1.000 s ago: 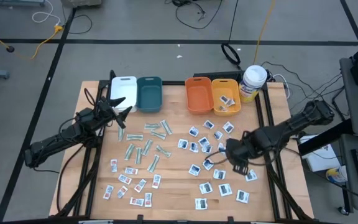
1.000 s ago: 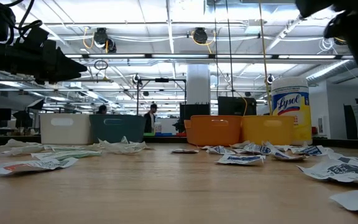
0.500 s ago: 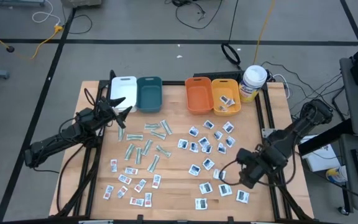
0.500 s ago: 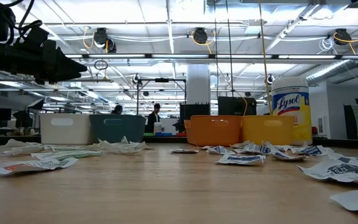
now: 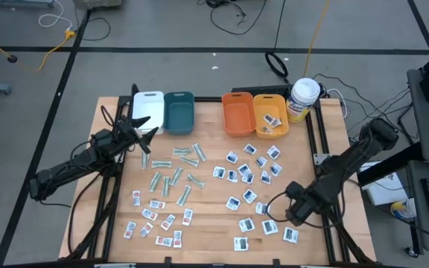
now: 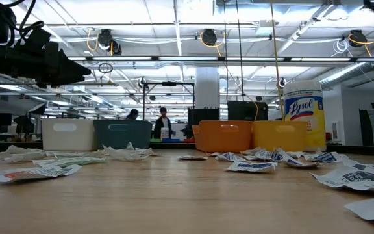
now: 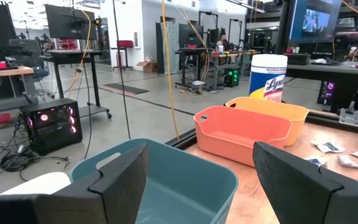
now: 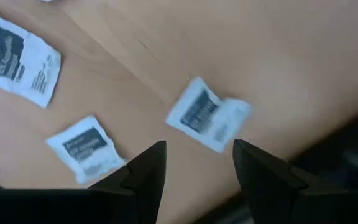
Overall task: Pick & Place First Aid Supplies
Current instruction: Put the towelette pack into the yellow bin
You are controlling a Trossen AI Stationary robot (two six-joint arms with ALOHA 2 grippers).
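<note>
The right gripper (image 8: 194,168) has its jaws apart with nothing between them. It hangs over the near right part of the wooden table (image 5: 211,216), just above a small white packet with dark print (image 8: 207,114). The left gripper (image 7: 197,186) also has its jaws wide apart and empty, right by the white bin (image 7: 166,180). The first aid packets (image 5: 199,186) lie spread flat across the table, and a few sit in the yellow bin (image 5: 270,115).

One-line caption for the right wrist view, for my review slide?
Right tool, fingers open and empty, above three white packets: one just ahead, two off to the side on the wooden table.
</note>
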